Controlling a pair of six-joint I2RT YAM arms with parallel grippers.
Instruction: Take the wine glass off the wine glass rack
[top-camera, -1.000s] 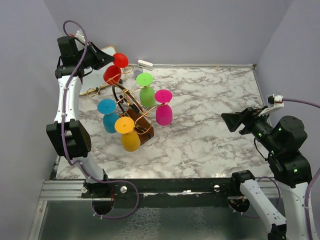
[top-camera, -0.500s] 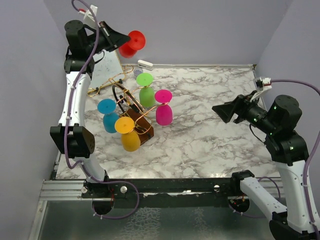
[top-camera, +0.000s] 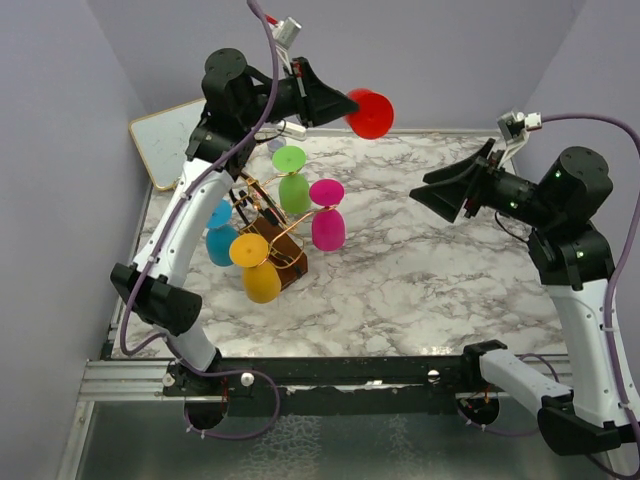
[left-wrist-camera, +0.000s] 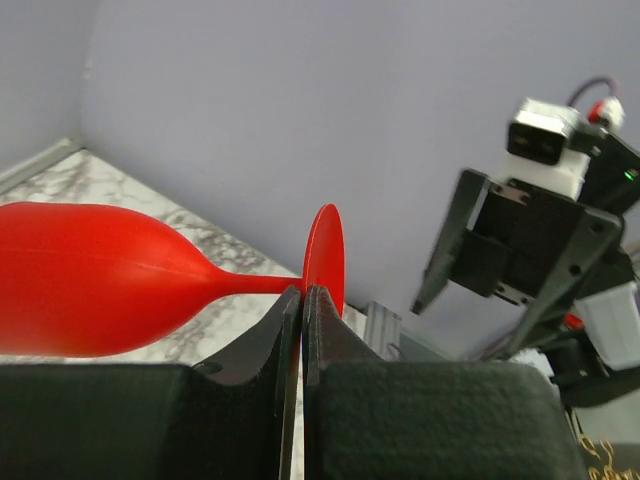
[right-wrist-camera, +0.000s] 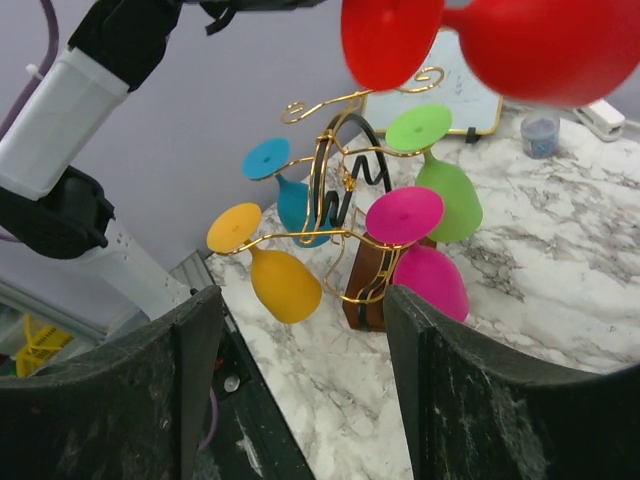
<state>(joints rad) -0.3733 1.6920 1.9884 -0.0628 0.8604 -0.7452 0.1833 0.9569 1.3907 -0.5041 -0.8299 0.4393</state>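
High above the back of the marbled tabletop (top-camera: 430, 280), the left tool (top-camera: 345, 105) is clamped on the thin stem of the smooth red wine glass (top-camera: 371, 113), just by its flat round foot. The bowl lies sideways, well apart from the curly gold wire rack (top-camera: 262, 215) on its dark wooden base. The right tool (top-camera: 425, 195) gapes wide.

Marble-pattern table (top-camera: 430, 250) holds the wine glass rack (top-camera: 283, 243), its wooden base sitting left of centre. A small white object (top-camera: 291, 129), possibly a stapler, and a small jar (right-wrist-camera: 540, 133) are sitting near the far edge. A whiteboard (top-camera: 165, 140) is resting at the far-left corner.
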